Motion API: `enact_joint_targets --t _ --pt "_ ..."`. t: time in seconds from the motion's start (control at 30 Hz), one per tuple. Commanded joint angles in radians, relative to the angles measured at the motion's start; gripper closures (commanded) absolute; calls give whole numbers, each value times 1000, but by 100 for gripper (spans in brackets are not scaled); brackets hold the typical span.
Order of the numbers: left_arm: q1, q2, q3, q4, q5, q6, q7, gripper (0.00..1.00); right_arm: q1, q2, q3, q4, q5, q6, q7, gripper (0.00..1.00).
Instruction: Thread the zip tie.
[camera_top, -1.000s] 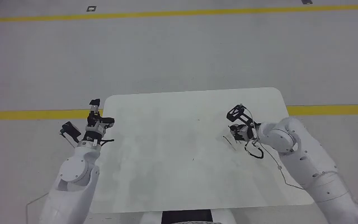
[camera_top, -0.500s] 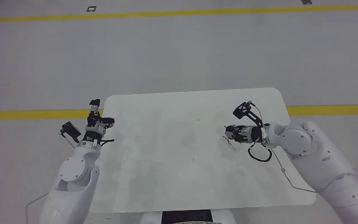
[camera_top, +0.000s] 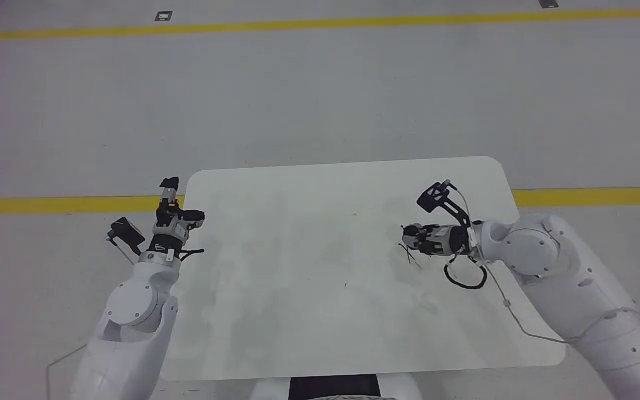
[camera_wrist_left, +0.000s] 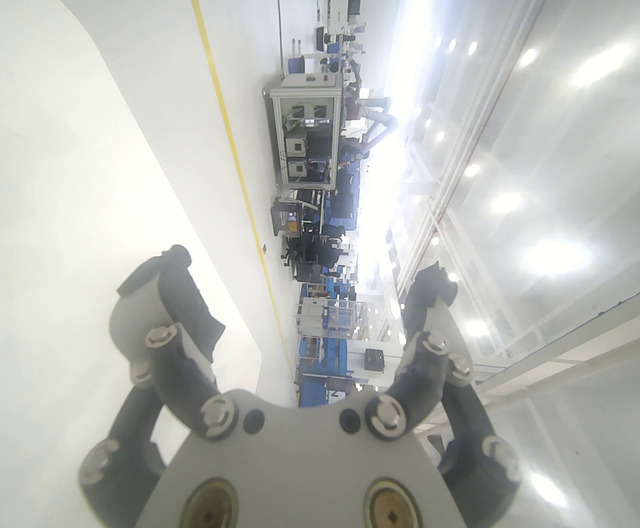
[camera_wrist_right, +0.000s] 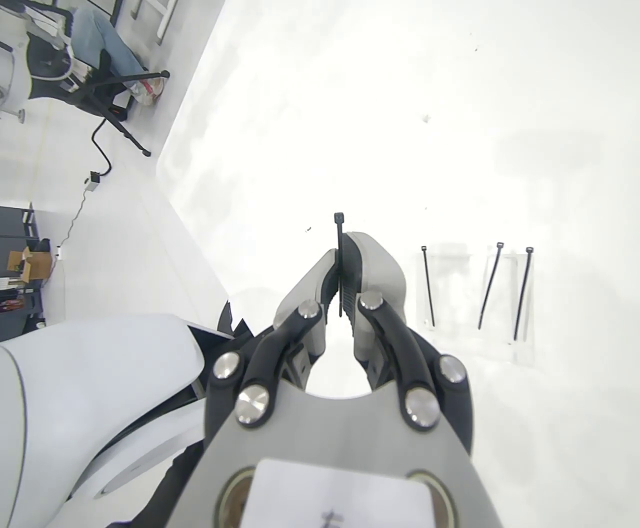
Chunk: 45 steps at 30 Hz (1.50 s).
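Observation:
My right gripper (camera_wrist_right: 341, 252) is shut on a black zip tie (camera_wrist_right: 339, 235). The tie stands between the pads with its square head just past the fingertips. The top view places this gripper (camera_top: 410, 243) above the right part of the white table (camera_top: 300, 300). Three more black zip ties (camera_wrist_right: 490, 285) lie side by side on the table beside the gripper. My left gripper (camera_wrist_left: 303, 267) is open and holds nothing. It hangs at the table's left edge (camera_top: 176, 200), pointing out toward the room.
A black cable loop (camera_top: 465, 280) hangs from the right wrist above the table. The table's rounded corner and edge (camera_wrist_right: 165, 170) are near the left gripper. Grey floor with a yellow line (camera_top: 60, 204) surrounds the table.
The right arm's wrist has swung round and its gripper has shifted slightly left, up from the row of ties. The left arm has stayed still.

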Motion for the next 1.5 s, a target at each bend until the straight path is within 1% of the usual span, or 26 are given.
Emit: enact_joint_targets --t 0.0,0.03,0.13,0.4,0.5,0.67,1.0,1.07,1.17,1.27,1.37,1.4,1.47 --pt "0 0 0 0 0 0 0 0 -10 -2 0 9 -10 0 -47 100" --pt "0 0 0 0 0 0 0 0 -19 -5 0 20 28 -2 -77 100" --pt "0 0 0 0 0 0 0 0 -28 -6 -1 22 76 -2 -105 100" --pt "0 0 0 0 0 0 0 0 -45 3 -15 -36 190 -2 -152 100" --pt "0 0 0 0 0 0 0 0 -37 5 -22 -45 248 -2 -139 100" --pt "0 0 0 0 0 0 0 0 -12 2 -14 -25 370 -2 -80 100" --pt "-2 0 2 1 10 0 0 0 -12 1 -13 -23 379 -1 -80 100" --pt "-6 0 20 -2 66 -7 -16 0 -23 -2 -18 -29 368 17 -112 100" --pt "-10 -3 47 -6 78 -13 -34 0 -31 -6 -13 11 390 28 -152 100" --pt "-28 -6 92 -11 121 -7 -46 0 -36 -12 -12 34 429 37 -180 100" --pt "-60 -10 151 -17 163 -1 -72 0 -40 -17 -9 51 463 41 -200 100" --pt "-75 -12 177 -18 177 2 -83 0 -43 -19 -8 58 488 36 -206 100" --pt "-94 -15 218 -21 202 6 -107 0 -43 -22 -4 77 522 26 -199 100"
